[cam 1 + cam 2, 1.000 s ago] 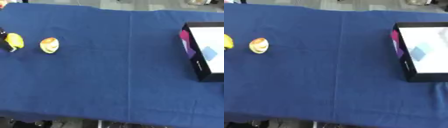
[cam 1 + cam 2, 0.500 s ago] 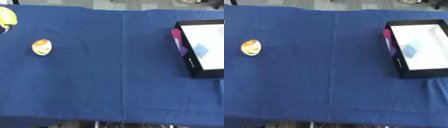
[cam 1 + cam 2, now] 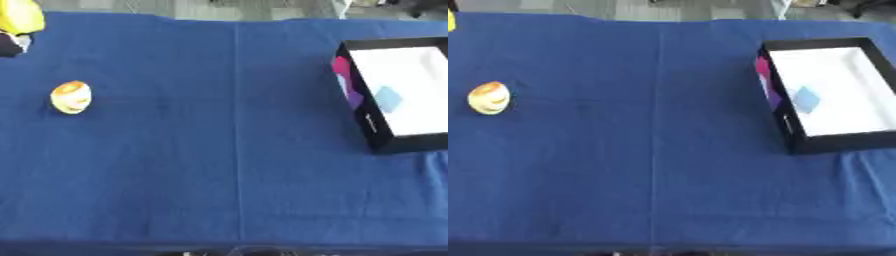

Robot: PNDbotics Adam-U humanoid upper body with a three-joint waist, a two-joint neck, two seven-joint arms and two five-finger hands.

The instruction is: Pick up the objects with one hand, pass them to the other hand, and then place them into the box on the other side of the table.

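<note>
Blue cloth covers the whole surface, with a straight crease running from the far edge to the near edge a little left of centre. On the left side lies a small rounded object in yellow and orange with pale bands, resting alone on the cloth, well apart from everything else. At the right side sits a shallow black-walled rectangular box with a white floor, turned slightly askew to the surface's edges; its left outer wall carries pink and purple patches, and a small light-blue square lies on the white floor near that wall. The left eye view shows, in the far left corner, a bright yellow rounded object with a dark shape just below it at the frame edge, which may be part of the left hand; it is cut off, so whether the fingers are curled round the yellow thing or straight cannot be told. The right eye view shows only a sliver of that yellow at its left edge and nothing of the dark shape, but it takes in more of the box, which the left eye view cuts at the right edge. No right hand appears in either view.
</note>
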